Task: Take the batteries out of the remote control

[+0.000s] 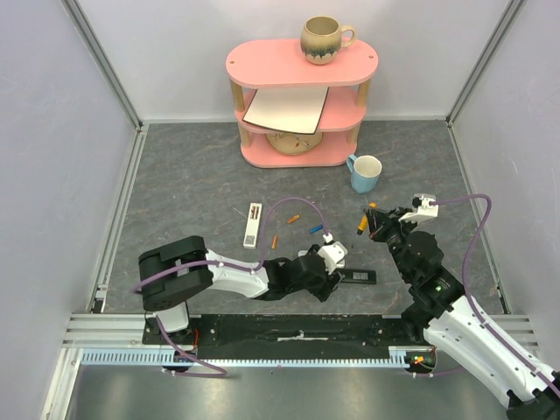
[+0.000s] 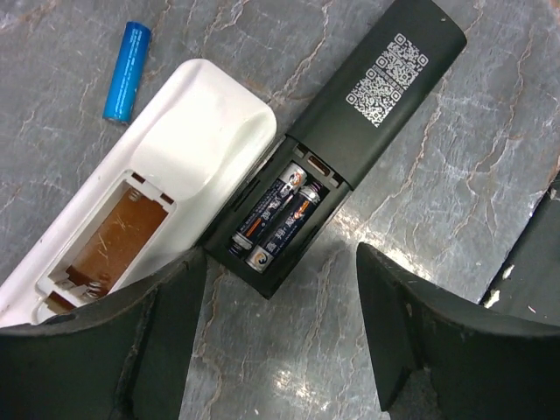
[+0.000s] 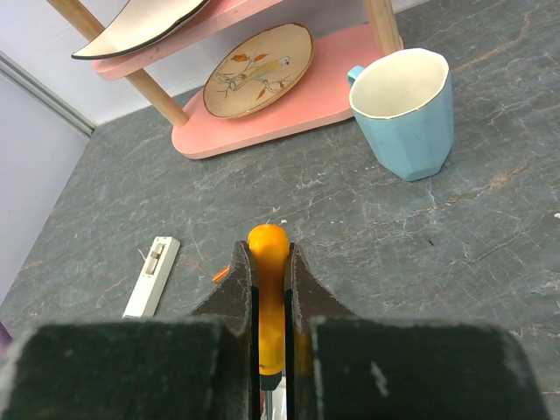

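Note:
A black remote (image 2: 367, 114) lies with its back open; two dark cells with orange markings (image 2: 278, 220) sit in its compartment. Beside it lies a white remote (image 2: 188, 166) with an empty compartment, and a loose blue battery (image 2: 128, 70) past it. My left gripper (image 2: 280, 302) is open and empty, hovering just off the black remote's open end (image 1: 360, 276). My right gripper (image 3: 267, 255) is shut on the orange-handled screwdriver (image 3: 268, 297), held above the table (image 1: 372, 223). Loose orange batteries (image 1: 293, 218) (image 1: 275, 241) and a blue one (image 1: 316, 229) lie mid-table.
A slim white remote (image 1: 254, 224) lies left of the loose batteries. A blue mug (image 1: 365, 172) stands in front of a pink shelf (image 1: 302, 63) that holds a plate, a board and a brown mug (image 1: 324, 39). Grey walls close off both sides.

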{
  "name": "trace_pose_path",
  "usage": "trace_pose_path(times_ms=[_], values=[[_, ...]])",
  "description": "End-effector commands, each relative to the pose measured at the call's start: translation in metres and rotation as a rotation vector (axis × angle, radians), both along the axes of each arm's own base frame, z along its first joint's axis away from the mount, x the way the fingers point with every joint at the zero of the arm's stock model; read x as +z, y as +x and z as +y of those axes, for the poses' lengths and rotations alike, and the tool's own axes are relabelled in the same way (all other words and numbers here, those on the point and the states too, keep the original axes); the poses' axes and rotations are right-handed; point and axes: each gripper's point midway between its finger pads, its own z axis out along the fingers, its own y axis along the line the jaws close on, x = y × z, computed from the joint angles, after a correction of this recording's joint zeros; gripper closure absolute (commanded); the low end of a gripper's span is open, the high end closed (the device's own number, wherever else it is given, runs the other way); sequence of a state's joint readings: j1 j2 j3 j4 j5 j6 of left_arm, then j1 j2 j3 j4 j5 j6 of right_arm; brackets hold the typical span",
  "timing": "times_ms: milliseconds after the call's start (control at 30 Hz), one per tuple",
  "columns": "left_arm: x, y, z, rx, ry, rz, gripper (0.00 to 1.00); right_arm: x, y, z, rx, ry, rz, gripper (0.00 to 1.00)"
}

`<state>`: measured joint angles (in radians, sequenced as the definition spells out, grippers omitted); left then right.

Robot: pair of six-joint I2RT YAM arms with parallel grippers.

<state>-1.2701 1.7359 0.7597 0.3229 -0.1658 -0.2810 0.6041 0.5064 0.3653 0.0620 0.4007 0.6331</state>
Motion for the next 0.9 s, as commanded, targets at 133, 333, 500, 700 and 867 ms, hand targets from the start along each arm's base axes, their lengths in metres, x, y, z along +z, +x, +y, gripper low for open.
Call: trace_pose_path(times_ms=[133,333,500,700,867], values=[[-0.037,0.011,0.027,0.056,0.173,-0.062,0.23,0.005,-0.001,-0.007,-0.026,-0.009,-0.015,1.0],[-0.033,0.023,0.03,0.07,0.21,-0.119,0.13,0.004,-0.001,-0.006,-0.025,-0.007,-0.012,1.0],[-0.031,0.012,0.007,-0.045,0.166,-0.096,0.12,0.002,-0.001,-0.005,-0.019,-0.004,-0.005,1.0],[-0.036,-0.014,0.007,-0.152,0.129,-0.017,0.24,0.005,-0.002,-0.006,-0.02,0.0,-0.016,1.0],[-0.044,-0.03,0.024,-0.145,0.118,0.059,0.34,-0.001,-0.002,-0.005,-0.014,-0.007,-0.001,1.0]])
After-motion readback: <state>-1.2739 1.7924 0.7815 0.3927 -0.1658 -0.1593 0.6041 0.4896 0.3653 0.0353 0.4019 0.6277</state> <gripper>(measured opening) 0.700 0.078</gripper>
